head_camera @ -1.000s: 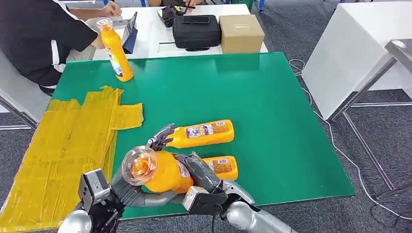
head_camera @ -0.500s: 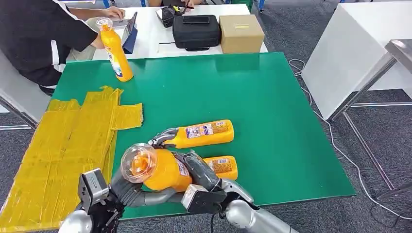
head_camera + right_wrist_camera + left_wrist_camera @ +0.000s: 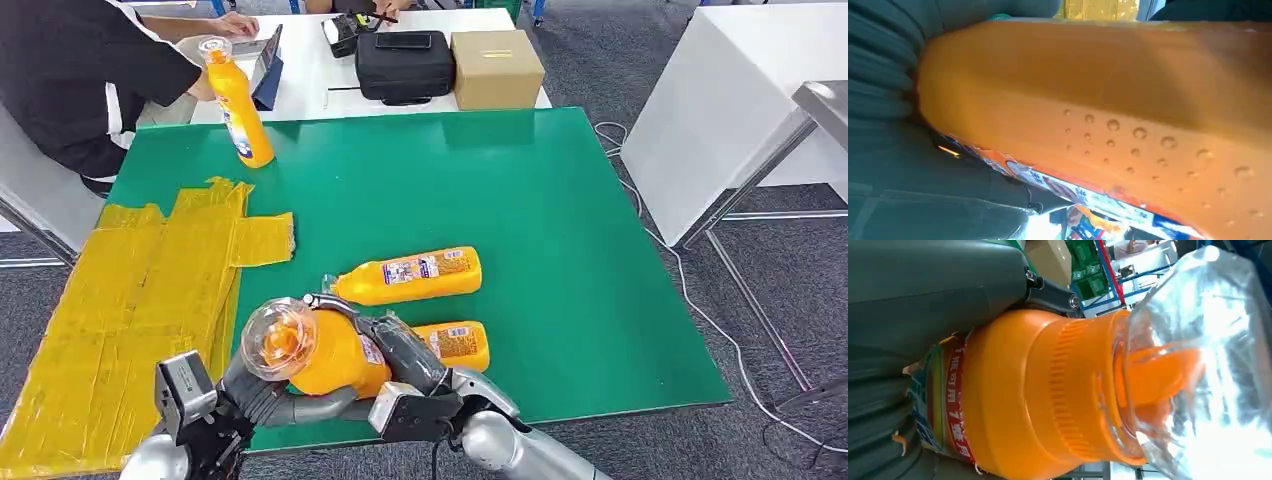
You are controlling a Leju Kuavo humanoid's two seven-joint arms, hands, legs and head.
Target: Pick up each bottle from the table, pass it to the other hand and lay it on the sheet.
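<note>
The held bottle (image 3: 335,355) is glossy orange plastic with a ribbed collar, a clear shiny cap (image 3: 278,338) and a printed label; its side carries small raised bumps or drops, I cannot tell which. Both the left hand (image 3: 262,385) and the right hand (image 3: 405,352) look like matt grey ribbed plastic on smooth silver arms. The bench (image 3: 560,200) has a smooth matt green top, and the sheet (image 3: 130,300) is yellow, wrinkled and slightly shiny.
</note>
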